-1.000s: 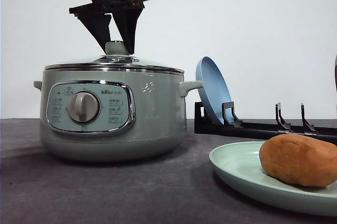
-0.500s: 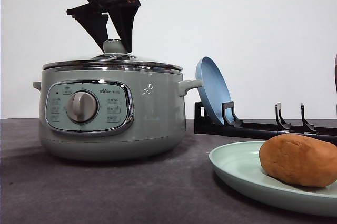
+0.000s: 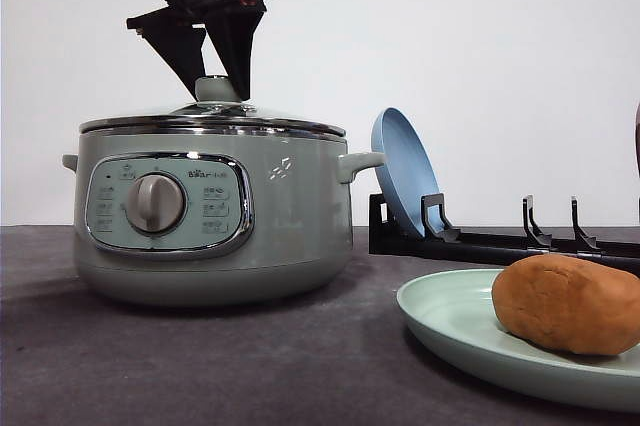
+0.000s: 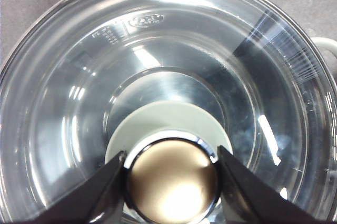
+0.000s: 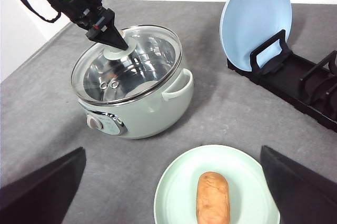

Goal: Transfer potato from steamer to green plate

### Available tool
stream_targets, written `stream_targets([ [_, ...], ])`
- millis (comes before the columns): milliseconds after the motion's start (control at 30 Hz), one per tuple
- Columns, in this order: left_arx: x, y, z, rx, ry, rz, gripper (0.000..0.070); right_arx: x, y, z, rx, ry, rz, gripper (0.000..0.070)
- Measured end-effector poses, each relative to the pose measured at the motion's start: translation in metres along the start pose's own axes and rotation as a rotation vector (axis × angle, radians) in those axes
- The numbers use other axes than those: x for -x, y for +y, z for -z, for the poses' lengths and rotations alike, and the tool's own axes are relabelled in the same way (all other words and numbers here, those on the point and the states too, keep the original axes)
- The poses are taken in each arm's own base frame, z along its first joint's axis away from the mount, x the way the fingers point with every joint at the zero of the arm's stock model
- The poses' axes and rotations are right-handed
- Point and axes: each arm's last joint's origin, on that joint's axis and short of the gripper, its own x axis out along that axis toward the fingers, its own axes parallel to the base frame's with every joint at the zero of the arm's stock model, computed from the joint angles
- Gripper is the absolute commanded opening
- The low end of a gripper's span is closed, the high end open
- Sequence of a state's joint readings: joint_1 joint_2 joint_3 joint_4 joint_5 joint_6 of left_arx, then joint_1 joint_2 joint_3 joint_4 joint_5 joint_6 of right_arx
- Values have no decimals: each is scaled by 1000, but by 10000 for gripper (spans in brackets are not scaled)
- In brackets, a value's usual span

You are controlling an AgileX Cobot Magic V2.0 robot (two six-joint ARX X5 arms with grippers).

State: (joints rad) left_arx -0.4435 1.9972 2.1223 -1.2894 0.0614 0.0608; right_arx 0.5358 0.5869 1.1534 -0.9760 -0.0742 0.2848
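Green plate (image 3: 450, 331) and potato (image 3: 565, 301) cropped at front view's right edge; steamer (image 3: 210, 216) panel text illegible.

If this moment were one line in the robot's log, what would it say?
potato: on green plate | steamer: lid on | left gripper: jaws around lid knob | right gripper: open above plate

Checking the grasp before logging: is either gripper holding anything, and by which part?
The left gripper clamps the knob of the steamer's glass lid, a finger on each side. The right gripper holds nothing.
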Motion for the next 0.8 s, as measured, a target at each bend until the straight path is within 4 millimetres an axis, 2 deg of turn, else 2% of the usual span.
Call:
stream_targets([
  [67,0,0,0,0,0,0,98,0,0,0,0,0,0,699],
  [300,-1,0,0,8,3,3,396,0,0,0,0,0,0,699],
  [433,-3,1,-2,12,-11,7,523,0,0,0,0,0,0,699],
  [533,-3,1,-2,20,-12,7,561,0,0,0,0,0,0,699],
  [800,0,1,-4,33,-28,6,561,0,0,0,0,0,0,699],
])
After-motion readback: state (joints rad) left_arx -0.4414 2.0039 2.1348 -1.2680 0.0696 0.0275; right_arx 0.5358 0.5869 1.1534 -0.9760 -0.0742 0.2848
